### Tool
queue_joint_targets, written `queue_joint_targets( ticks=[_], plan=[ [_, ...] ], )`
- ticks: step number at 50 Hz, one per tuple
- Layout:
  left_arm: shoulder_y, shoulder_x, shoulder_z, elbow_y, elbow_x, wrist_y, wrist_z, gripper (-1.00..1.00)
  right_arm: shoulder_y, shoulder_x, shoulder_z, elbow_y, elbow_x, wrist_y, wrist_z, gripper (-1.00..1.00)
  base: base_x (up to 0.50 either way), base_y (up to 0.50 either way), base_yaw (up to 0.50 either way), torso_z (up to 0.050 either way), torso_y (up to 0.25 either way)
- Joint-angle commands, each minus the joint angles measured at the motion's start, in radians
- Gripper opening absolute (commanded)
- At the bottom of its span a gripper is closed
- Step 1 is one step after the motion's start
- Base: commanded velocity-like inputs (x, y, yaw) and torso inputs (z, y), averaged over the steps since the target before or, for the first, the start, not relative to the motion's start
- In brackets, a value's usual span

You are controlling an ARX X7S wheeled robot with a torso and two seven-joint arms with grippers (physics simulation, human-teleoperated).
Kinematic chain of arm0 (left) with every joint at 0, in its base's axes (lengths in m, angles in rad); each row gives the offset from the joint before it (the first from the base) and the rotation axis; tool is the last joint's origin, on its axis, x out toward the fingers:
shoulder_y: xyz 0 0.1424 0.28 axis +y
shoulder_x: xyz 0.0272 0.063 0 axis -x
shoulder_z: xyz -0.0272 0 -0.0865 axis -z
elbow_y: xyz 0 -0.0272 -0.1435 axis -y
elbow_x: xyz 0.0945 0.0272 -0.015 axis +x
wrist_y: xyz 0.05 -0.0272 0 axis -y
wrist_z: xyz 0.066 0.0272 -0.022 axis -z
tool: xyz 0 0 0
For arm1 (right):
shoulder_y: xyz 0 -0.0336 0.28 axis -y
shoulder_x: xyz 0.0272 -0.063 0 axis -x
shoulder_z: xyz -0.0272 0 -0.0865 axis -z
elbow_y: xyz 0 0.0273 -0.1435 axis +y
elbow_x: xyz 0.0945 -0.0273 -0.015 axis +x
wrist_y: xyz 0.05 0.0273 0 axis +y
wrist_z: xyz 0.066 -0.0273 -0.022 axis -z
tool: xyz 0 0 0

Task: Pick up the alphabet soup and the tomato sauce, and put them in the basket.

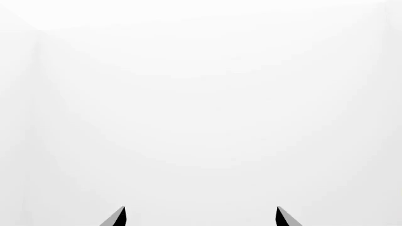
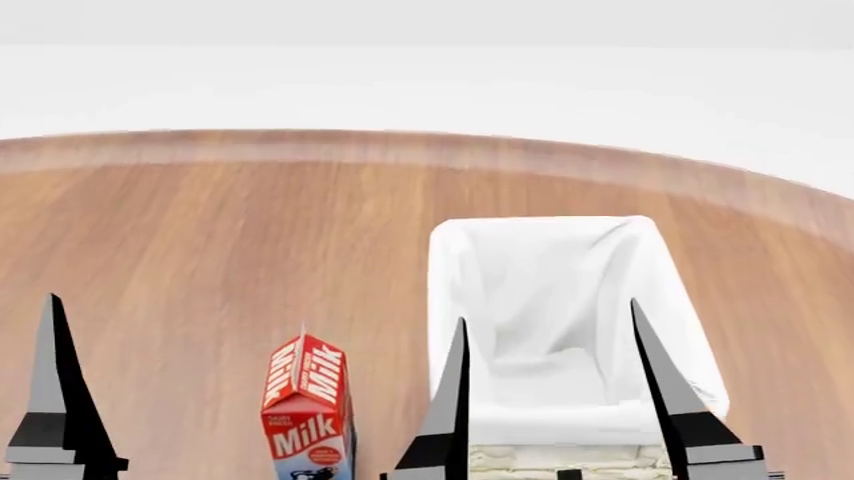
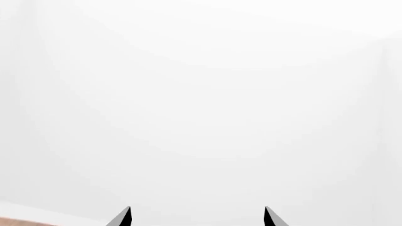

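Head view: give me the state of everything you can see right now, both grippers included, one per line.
Basket: upright on the table, white lining, nothing visible inside.
Milk carton: upright, to the left of the basket, untouched.
Left gripper: jaws apart, empty.
Right gripper: jaws apart, empty, in front of the basket.
Soup and sauce cans: not in view.

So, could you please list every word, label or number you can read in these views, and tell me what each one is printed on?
"Milk": slanted white lettering on the red upper face of the milk carton.
"Milk": again, on the red part of the front of the same carton.
Small print above that lower "Milk" and in the red badge below it: too small to read.
The basket, the table and both wrist views show no text.
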Motion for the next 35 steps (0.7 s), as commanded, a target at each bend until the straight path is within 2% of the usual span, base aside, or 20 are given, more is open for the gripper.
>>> queue_joint_targets(
  ticks=[1,2,4,6,8,12,23,25,27,30,31,33,35],
  plan=[
    [-0.001,-0.008,0.002,-0.006,-0.006,0.007,-0.007,1.0,0.021,0.001,-0.003,-0.022,0.006,0.041,-0.002,1.0,0.3,0.0,0.0,0.0,0.0],
    [-0.001,-0.009,0.003,-0.008,-0.006,0.009,-0.007,1.0,0.003,0.004,-0.008,0.002,0.0,0.0,0.006,1.0,0.3,0.0,0.0,0.0,0.0],
    [-0.002,-0.01,0.004,-0.007,-0.007,0.007,-0.009,1.0,0.036,-0.001,-0.003,-0.044,0.01,0.077,-0.005,1.0,0.3,0.0,0.0,0.0,0.0],
    [-0.003,-0.011,0.006,-0.008,-0.007,0.008,-0.01,1.0,0.006,0.006,-0.008,0.004,0.003,0.001,0.007,1.0,0.3,0.0,0.0,0.0,0.0],
    [-0.004,-0.011,0.008,-0.013,-0.007,0.01,-0.012,1.0,0.035,0.002,-0.004,-0.037,0.013,0.069,-0.003,1.0,0.3,0.0,0.0,0.0,0.0],
    [-0.005,-0.013,0.012,-0.007,-0.007,0.004,-0.016,1.0,0.02,0.004,-0.007,-0.015,0.011,0.04,0.005,1.0,0.29,0.0,0.0,0.0,0.0],
    [-0.004,-0.02,0.016,-0.011,-0.01,0.009,-0.024,1.0,-0.003,0.0,0.01,-0.015,0.064,0.008,0.008,1.0,0.01,0.0,0.0,0.0,0.0],
    [-0.004,-0.022,0.017,-0.012,-0.01,0.008,-0.025,1.0,0.05,-0.003,0.026,-0.115,0.118,0.167,-0.01,1.0,0.0,0.0,0.0,0.0,0.0],
    [-0.004,-0.024,0.018,-0.012,-0.009,0.008,-0.026,1.0,0.032,0.001,0.037,-0.126,0.148,0.17,-0.021,1.0,0.0,0.0,0.0,0.0,0.0],
    [-0.005,-0.026,0.017,-0.007,-0.012,0.005,-0.029,1.0,0.122,-0.029,0.129,-0.242,0.286,0.424,-0.02,1.0,0.0,0.0,0.0,0.0,0.0],
    [-0.006,-0.026,0.019,-0.008,-0.01,0.005,-0.03,1.0,0.224,-0.053,0.227,-0.294,0.436,0.574,0.013,1.0,0.0,0.0,0.0,0.0,0.0],
    [-0.007,-0.027,0.022,-0.003,-0.009,-0.001,-0.033,1.0,0.362,-0.026,0.381,-0.294,0.736,0.815,0.163,1.0,0.0,0.0,0.0,0.0,0.0],
    [-0.008,-0.028,0.021,-0.008,-0.011,0.003,-0.033,1.0,0.439,-0.03,0.476,-0.278,0.982,0.948,0.248,1.0,0.0,0.0,0.0,0.0,0.0]
  ],
)
